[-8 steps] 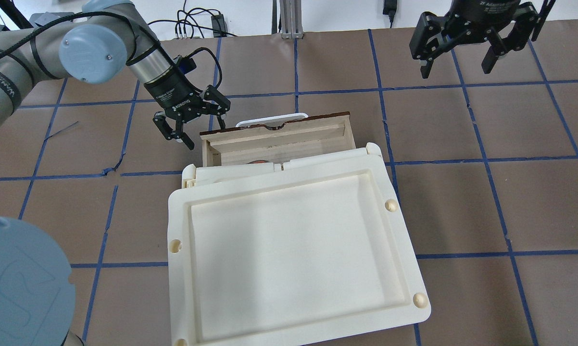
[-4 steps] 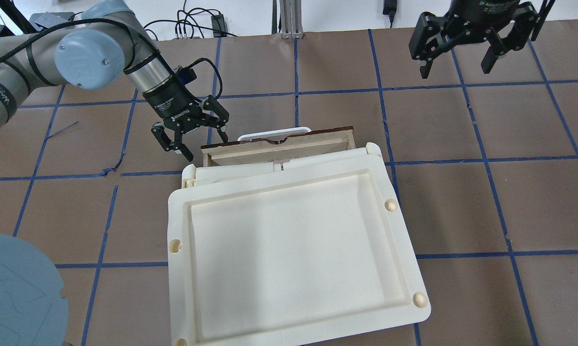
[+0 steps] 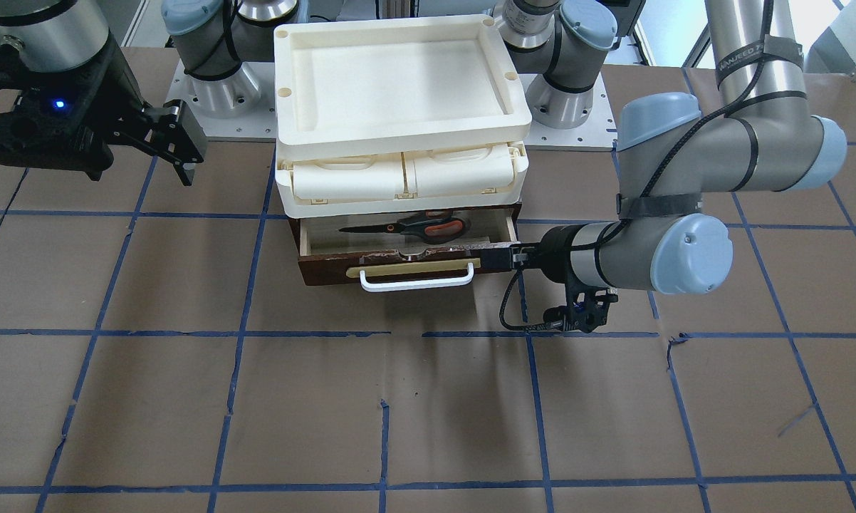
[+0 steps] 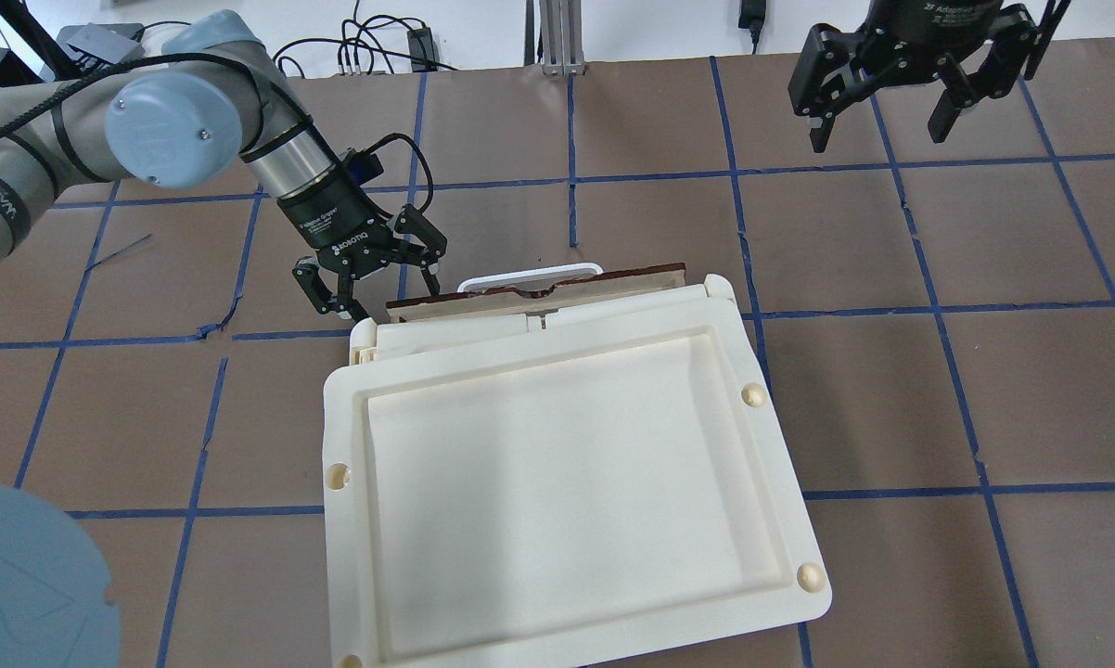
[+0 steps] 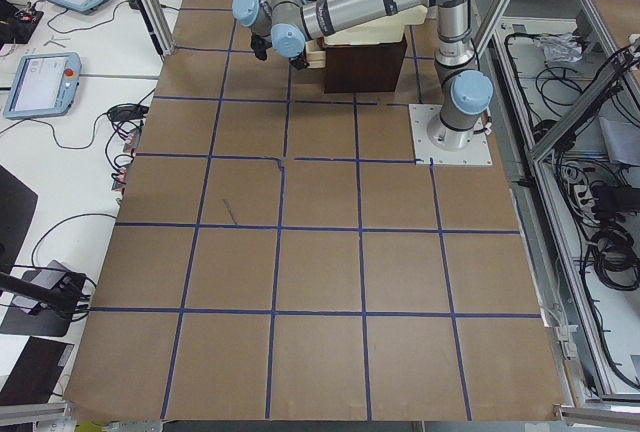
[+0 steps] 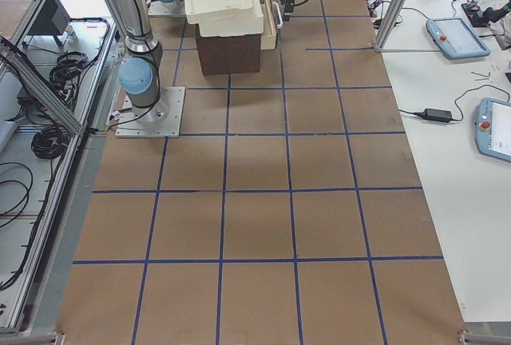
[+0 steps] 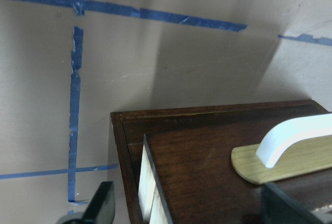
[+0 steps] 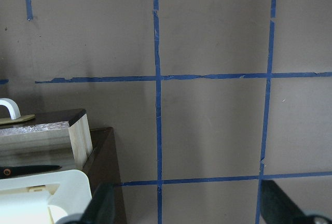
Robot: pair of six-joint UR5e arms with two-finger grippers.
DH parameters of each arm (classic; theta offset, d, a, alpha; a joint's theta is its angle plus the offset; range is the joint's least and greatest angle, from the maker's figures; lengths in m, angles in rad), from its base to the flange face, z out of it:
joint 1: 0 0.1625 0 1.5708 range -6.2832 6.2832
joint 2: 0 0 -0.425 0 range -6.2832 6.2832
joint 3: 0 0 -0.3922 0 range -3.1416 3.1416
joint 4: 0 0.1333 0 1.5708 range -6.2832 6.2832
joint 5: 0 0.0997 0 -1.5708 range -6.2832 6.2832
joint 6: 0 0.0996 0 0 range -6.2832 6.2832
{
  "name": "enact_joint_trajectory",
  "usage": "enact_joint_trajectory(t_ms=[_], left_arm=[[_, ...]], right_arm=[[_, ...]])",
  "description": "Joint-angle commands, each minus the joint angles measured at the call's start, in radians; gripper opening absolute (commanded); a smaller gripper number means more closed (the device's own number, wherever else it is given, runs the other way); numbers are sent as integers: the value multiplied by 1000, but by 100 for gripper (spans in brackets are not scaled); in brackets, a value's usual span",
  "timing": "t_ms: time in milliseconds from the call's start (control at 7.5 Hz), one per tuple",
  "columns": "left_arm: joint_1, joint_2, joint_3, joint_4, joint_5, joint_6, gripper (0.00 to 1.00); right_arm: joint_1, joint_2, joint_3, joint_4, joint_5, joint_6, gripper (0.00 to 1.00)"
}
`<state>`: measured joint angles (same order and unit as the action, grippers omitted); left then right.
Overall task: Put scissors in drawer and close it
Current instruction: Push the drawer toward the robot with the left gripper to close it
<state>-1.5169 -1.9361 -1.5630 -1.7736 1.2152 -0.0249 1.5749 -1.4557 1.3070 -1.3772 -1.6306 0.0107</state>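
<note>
The drawer (image 3: 328, 274) stands partly open under the cream tray unit, with its dark brown front, brass plate and white handle (image 3: 414, 285). The scissors (image 3: 417, 228) lie flat inside it, black handles with orange-red loops. From overhead only the drawer's front edge (image 4: 567, 278) shows. My left gripper (image 4: 386, 295) is open and empty at the drawer front's left end, well above the table; the left wrist view shows the front panel (image 7: 207, 156) between its fingers. My right gripper (image 4: 882, 111) is open and empty, high above the far right of the table.
The cream tray unit (image 4: 349, 399) sits on the dark cabinet and covers most of the drawer from above. Its two small closed compartments (image 3: 399, 174) face the front. Blue tape lines grid the brown table. Cables lie beyond the far edge.
The drawer has slid further into the cabinet; its pale inside no longer shows from overhead. My left gripper has moved with the drawer front towards the unit. The right gripper has not moved.
</note>
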Motion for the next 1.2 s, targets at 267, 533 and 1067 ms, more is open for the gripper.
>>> enact_joint_trajectory(t_ms=[267,533,1067], left_arm=[[-31,26,-25,-111,1,3,100],[-43,28,-26,-130,1,5,100],[-40,31,-5,76,12,10,100]], right_arm=[[0,0,0,-3,0,0,100],[0,0,0,-3,0,0,100],[0,-2,0,-2,0,0,100]])
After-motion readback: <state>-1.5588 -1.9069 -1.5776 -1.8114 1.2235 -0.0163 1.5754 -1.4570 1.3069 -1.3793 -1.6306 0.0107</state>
